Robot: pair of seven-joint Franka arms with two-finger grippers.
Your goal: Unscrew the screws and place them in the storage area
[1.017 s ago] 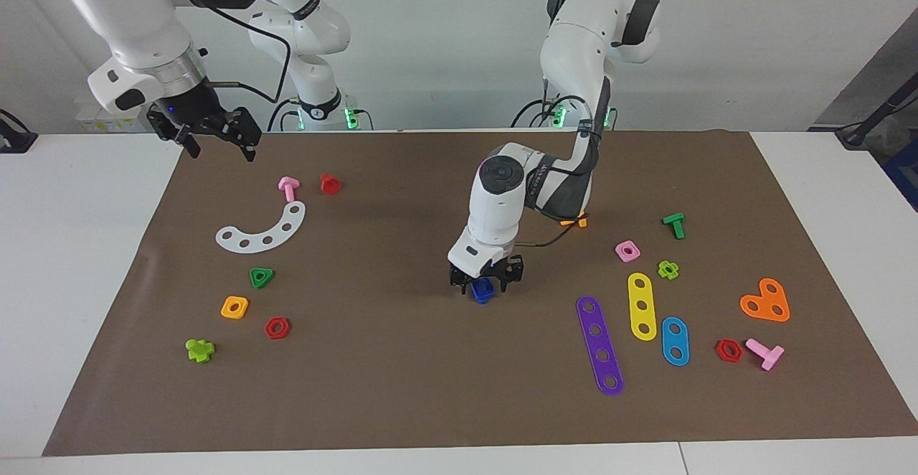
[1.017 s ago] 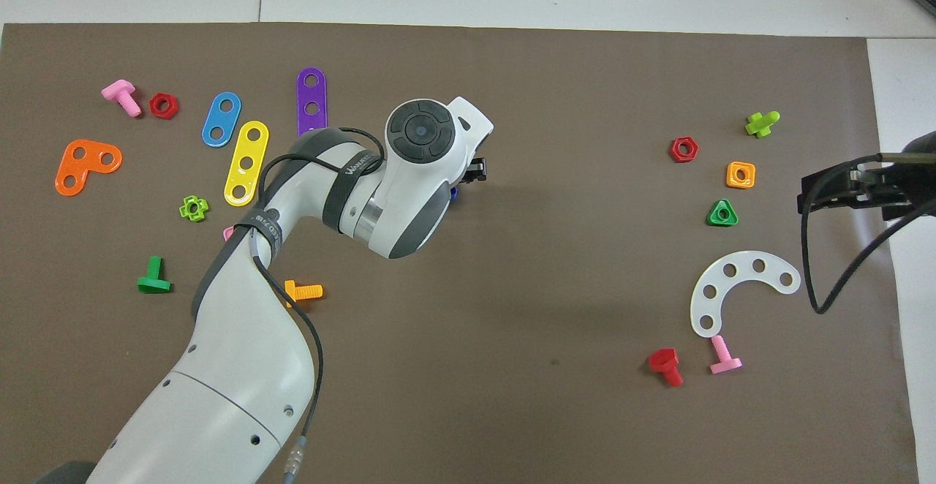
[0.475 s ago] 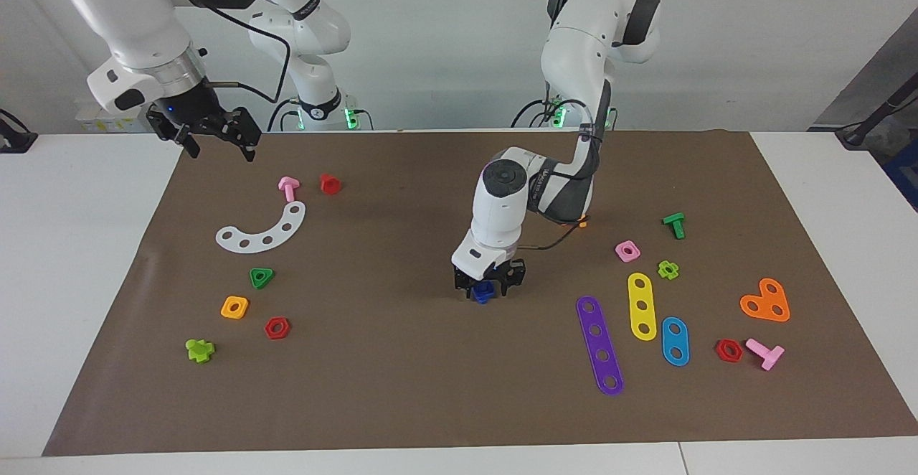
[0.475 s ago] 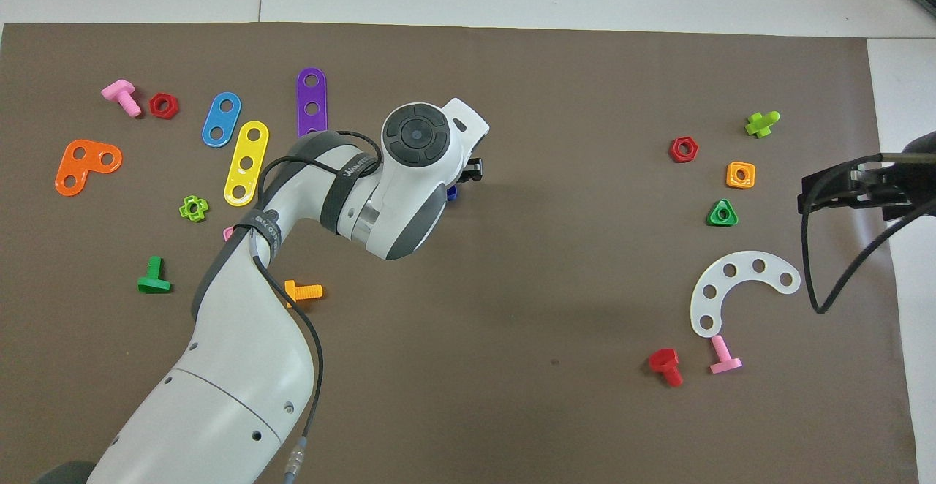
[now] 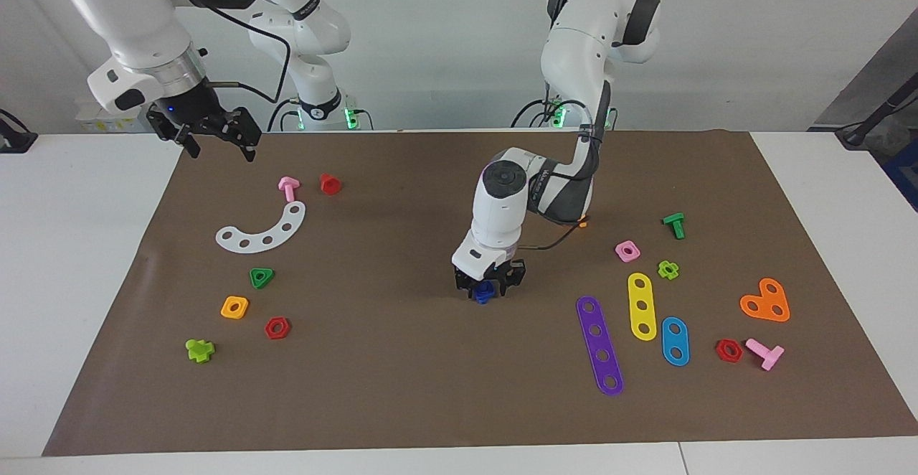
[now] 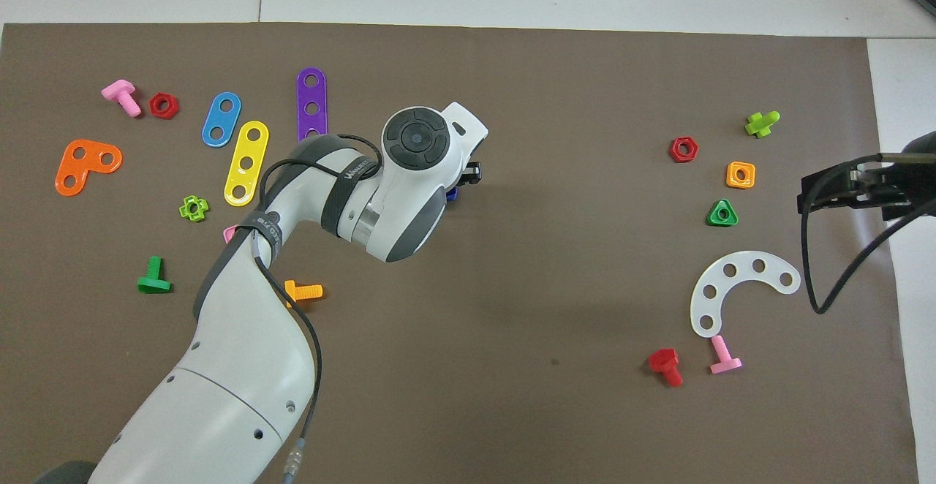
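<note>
We note the left gripper (image 5: 486, 290) has narrowed around the dark-blue screw (image 5: 485, 291) at mid-mat; whether it pinches yet we cannot tell. Grasping the screw seems imminent. The right gripper (image 5: 214, 138) waits, spread.

The left arm reaches from its base out over the middle of the counter, its upper link sloping down and forward, the elbow bent, and the white wrist turned straight down. A black cable is strapped along the forearm and loops by the wrist. The left claw (image 5: 486, 290) points down and sits low at the mat, its two black fingers (image 5: 463, 283) standing either side of a small dark-blue screw (image 5: 485, 291); whether they press it cannot be told. The right arm waits, raised at its own end of the counter, wrist angled down and inward, with the right claw (image 5: 219, 143) in the air, fingers spread apart and holding nothing.
</note>
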